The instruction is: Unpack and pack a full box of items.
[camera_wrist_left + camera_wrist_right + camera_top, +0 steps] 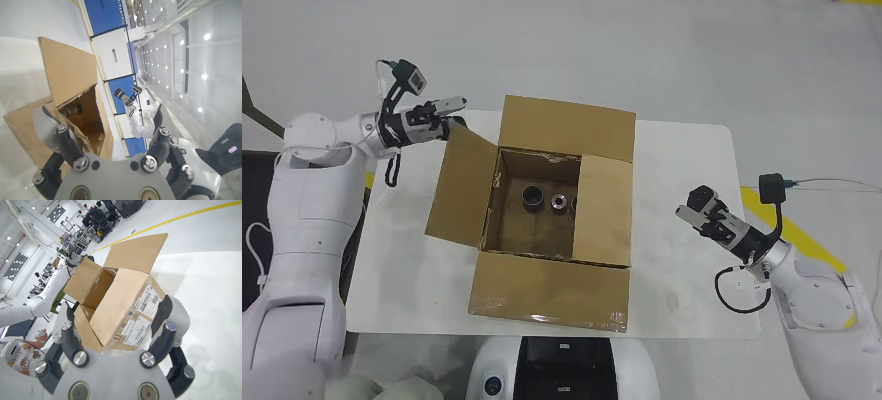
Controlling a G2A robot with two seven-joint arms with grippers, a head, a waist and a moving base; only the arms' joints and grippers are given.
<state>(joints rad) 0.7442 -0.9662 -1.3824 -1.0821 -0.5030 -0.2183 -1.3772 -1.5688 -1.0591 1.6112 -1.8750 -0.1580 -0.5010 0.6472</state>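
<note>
Left tool (454,113): fingers apart, holding nothing. It hangs at the far outer corner of the box's left flap (457,190); I cannot tell whether a finger touches the cardboard.
Right tool (690,203): fingers apart, also holding nothing. It sits over the desk (682,160), well apart from the box on its right side.
Box (547,292): open in the middle of the desk, with all four flaps up or splayed outward. The right flap (604,210) leans in over part of the opening.
Items: two dark cylinders on the box floor toward the far wall, the larger one (533,197) just beside the smaller one (559,202).
Direction: from my left tool they lie inward and down, past the left flap. From my right tool they are behind the leaning right flap.
Axis: from above both show round ends, so I judge they stand on end and need a straight-down reach.
Nearer arm: the left, I judge.
Risk: the tall walls leave little room, and a wrist could snag a flap.
</note>
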